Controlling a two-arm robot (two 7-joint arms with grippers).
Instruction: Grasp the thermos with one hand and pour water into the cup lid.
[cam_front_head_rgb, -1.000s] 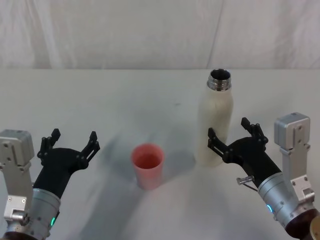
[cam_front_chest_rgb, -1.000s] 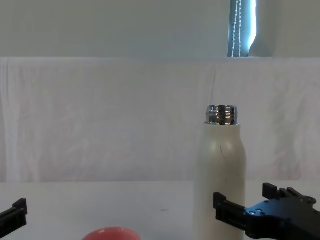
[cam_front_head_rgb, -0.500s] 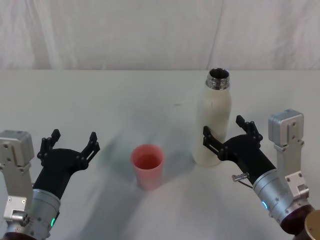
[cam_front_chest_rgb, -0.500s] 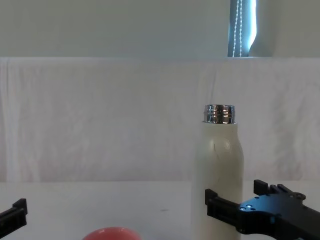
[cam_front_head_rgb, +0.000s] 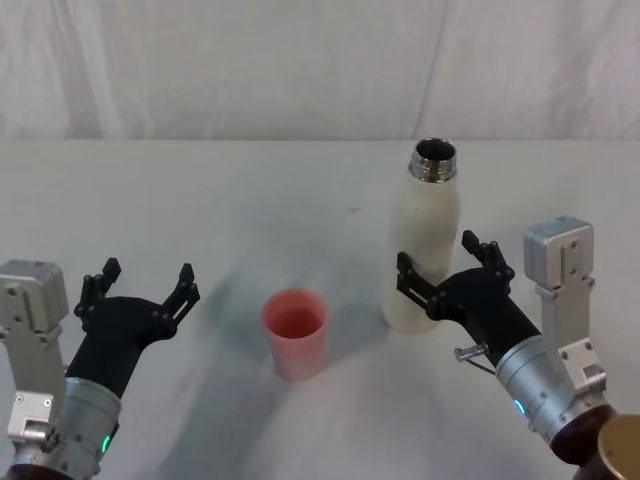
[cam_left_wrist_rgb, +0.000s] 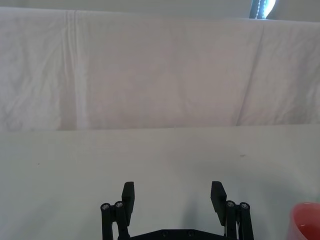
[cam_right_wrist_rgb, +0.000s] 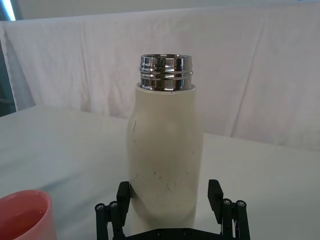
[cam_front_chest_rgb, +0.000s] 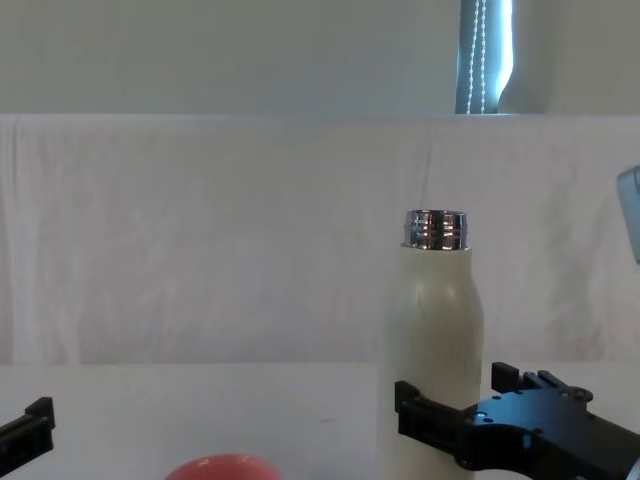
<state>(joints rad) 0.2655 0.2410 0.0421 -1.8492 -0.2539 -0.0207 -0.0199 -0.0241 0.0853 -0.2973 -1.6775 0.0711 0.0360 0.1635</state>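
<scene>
Head view, left to right: left gripper (cam_front_head_rgb: 138, 288) parked at 8 o'clock, fingers spread, holding nothing. Coral cup lid (cam_front_head_rgb: 295, 331) upright near centre, well apart from it. Cream thermos (cam_front_head_rgb: 424, 241) standing uncapped at 2 o'clock of the cup lid. Right gripper (cam_front_head_rgb: 442, 269) at 4 o'clock, fingers spread either side of the thermos's lower body, not yet closed. Risks, as judged: low grip under a tall bottle, so tipping or slipping on closing; open chrome neck likely to spill early; light cup lid easily knocked over.
</scene>
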